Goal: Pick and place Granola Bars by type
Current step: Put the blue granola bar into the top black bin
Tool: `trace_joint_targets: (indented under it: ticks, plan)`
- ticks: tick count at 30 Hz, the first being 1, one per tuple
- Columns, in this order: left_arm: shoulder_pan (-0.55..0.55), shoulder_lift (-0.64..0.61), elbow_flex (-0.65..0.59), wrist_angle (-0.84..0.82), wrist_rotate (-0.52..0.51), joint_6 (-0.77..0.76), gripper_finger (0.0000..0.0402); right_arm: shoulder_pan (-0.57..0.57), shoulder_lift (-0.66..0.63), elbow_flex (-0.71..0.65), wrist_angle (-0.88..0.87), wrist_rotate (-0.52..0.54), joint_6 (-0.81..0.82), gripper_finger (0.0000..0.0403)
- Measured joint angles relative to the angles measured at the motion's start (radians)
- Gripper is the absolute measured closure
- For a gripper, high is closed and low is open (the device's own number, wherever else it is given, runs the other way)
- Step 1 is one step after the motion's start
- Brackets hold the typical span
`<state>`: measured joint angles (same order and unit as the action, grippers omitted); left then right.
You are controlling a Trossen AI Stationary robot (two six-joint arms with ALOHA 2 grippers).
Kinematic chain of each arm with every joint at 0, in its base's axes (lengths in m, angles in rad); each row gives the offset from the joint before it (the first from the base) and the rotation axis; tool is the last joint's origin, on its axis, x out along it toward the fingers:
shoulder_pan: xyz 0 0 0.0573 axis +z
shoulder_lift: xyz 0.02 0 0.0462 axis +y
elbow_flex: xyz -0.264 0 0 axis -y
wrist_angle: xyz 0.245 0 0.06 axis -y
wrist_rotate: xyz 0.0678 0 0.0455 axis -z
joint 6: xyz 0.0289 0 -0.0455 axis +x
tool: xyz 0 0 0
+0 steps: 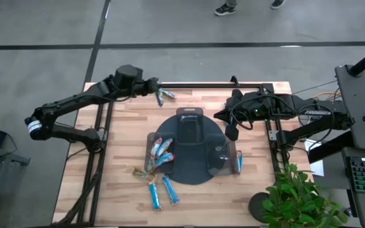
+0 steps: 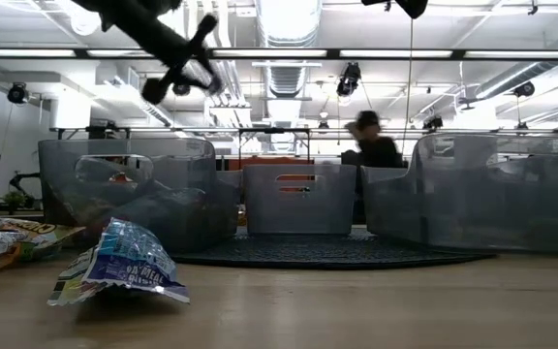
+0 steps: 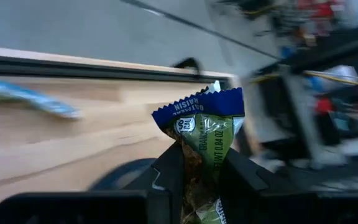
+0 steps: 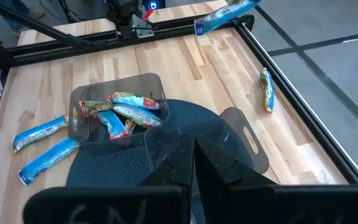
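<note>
Between the fingers of the left gripper [image 3: 197,180] stands a green-wrapped granola bar [image 3: 205,138] with a blue crimped end, pinched low on its wrapper, its long axis running straight out from the fingertips. That gripper hangs raised above the table's far edge, a light blue bar [image 1: 166,95] just beside it. Nearward and to the right of the hand lies the dark round tray [image 1: 189,174]; its left bin [image 1: 151,142] holds mixed bars, the middle and right bins look near empty. Judged from this, the carry runs inward toward a bin. Over the tray's right side waits the right gripper [image 4: 191,163], fingers closed on nothing.
</note>
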<state>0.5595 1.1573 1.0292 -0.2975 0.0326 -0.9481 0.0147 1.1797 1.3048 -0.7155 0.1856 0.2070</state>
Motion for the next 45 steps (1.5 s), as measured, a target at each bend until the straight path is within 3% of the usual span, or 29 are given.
trace_joint_targets:
  ticks: [7,13,19,30,35,45]
  plan:
    - [-0.051,0.071,-0.002,0.182,0.060,-0.021,0.0337,0.000,0.000,0.000,0.001,0.000,0.003,0.0394]
    - [-0.109,0.154,-0.002,0.226,0.125,-0.020,0.0337,0.000,0.000,0.000,0.001,0.000,0.003,0.0394]
    - [-0.190,0.229,0.002,0.285,0.193,0.119,0.0337,0.000,0.000,0.000,0.003,0.000,0.003,0.0394]
    - [-0.301,0.341,0.004,0.470,0.193,0.389,0.0337,0.000,0.000,0.000,0.007,0.000,0.003,0.0394]
    - [-0.308,0.378,0.003,0.468,0.191,0.550,0.0337,0.000,0.000,0.000,0.012,0.000,0.003,0.0394]
    - [-0.306,0.423,0.003,0.460,0.118,0.557,0.0337,0.000,0.000,0.000,0.013,0.000,0.003,0.0394]
